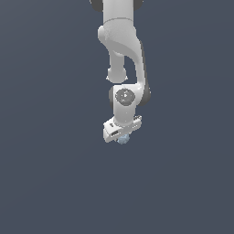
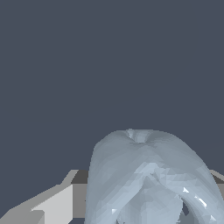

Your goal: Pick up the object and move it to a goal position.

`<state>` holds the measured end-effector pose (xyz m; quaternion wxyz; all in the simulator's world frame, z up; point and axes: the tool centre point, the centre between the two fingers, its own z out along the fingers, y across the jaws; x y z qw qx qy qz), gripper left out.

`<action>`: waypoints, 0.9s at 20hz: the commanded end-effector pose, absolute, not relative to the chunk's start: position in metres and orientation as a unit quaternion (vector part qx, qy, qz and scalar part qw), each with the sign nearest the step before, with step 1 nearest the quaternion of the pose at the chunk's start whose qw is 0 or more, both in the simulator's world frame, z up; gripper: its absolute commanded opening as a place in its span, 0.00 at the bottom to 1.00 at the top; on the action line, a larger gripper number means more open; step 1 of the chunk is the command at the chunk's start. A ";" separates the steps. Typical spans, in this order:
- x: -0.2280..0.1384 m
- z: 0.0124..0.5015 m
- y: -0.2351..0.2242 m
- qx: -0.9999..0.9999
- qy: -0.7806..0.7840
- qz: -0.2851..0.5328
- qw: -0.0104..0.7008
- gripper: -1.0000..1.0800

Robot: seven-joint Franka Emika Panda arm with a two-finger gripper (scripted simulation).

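Gripper [image 1: 122, 137] at arm's low end, fingers at object [image 1: 122, 140], whether closed on it can't be told; pale lumpy blob peeks just below white hand.

Wrist view: object [image 2: 146, 179] fills space right against gripper, one finger [image 2: 57, 203] beside it.

Risk: uneven faceted surface, any grip could be shallow — blob may slip or twist out during carry.

Around gripper: only plain dark ground, no obstacle seen. Goal marker not visible.

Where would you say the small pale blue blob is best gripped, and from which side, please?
Probably across its narrow middle, coming straight down from above. The blob is lumpy and roundish with no handle, and far narrower than the gripper, so fingers closing on opposite flanks should hold it. The gripper sits right over it now; whether it is closed on it cannot be told.
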<state>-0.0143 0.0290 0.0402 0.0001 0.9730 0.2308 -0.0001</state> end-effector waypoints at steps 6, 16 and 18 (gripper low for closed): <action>-0.014 0.039 0.030 0.973 0.231 0.000 0.000 0.00; -0.027 0.050 0.022 0.973 0.231 0.000 0.000 0.00; -0.033 0.055 0.019 0.973 0.231 0.000 0.000 0.00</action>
